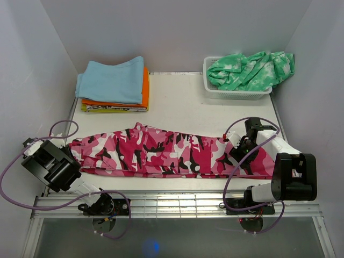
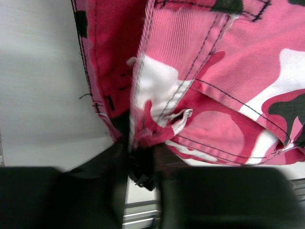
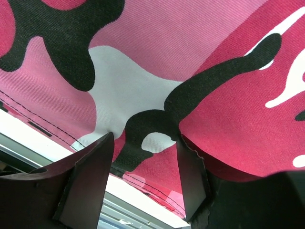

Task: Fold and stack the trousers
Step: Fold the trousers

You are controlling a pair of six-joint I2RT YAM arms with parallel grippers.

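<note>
The pink camouflage trousers (image 1: 161, 153) lie stretched left to right across the near half of the table, folded lengthwise. My left gripper (image 1: 71, 155) is at their left end. In the left wrist view it (image 2: 138, 160) is shut on a bunched edge of the trousers (image 2: 214, 95), which hang from its dark, blurred fingers (image 2: 107, 186). My right gripper (image 1: 240, 149) rests on the right end. In the right wrist view it (image 3: 145, 160) is open, its fingers (image 3: 90, 181) set wide apart with the hem of the trousers (image 3: 157, 57) lying between them.
A stack of folded light blue, orange and yellow clothes (image 1: 114, 85) sits at the back left. A white basket (image 1: 232, 92) with a green-and-white tie-dye garment (image 1: 251, 70) stands at the back right. White walls close in three sides, and a metal rail (image 1: 172, 203) runs along the near edge.
</note>
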